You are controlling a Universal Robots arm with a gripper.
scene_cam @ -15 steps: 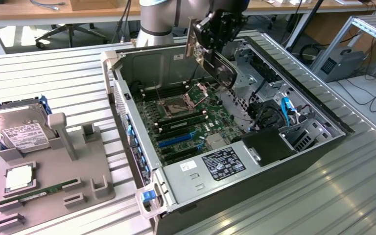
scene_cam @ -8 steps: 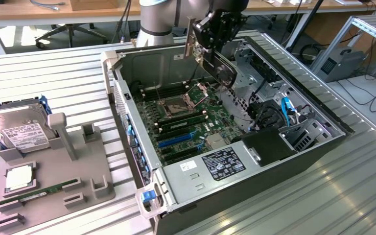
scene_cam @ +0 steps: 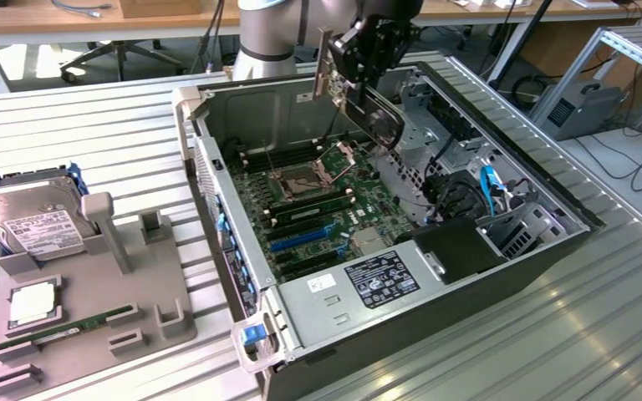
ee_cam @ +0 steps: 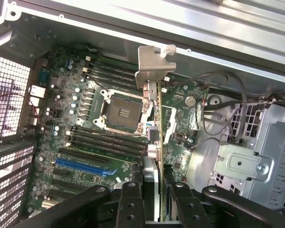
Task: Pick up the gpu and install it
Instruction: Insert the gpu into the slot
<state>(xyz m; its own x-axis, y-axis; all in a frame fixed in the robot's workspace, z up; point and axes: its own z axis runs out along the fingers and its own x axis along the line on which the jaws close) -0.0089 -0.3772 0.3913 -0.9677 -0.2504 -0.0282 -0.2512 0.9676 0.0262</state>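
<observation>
One gripper [ee_cam: 157,190], fingers clamped on the gpu [ee_cam: 154,114], holding it edge-on with the bracket [ee_cam: 154,64] at the far end, probably so its connector edge faces down. Beyond it, well apart, sits the motherboard [ee_cam: 85,142] in the open case [ee_cam: 133,28].

The black metal computer case [scene_cam: 260,109] lies with its open side up, so the way in from above is free. The jaws grip the flat gpu [scene_cam: 368,117], black shroud on a green board with a silver bracket, above the green motherboard [scene_cam: 321,196] and clear of it. Toward the exterior view's right, a grey metal drive cage [scene_cam: 433,125], black and blue cables [scene_cam: 486,185] and a black box-shaped cover [scene_cam: 455,251] crowd the bay. The case walls fence every side.
</observation>
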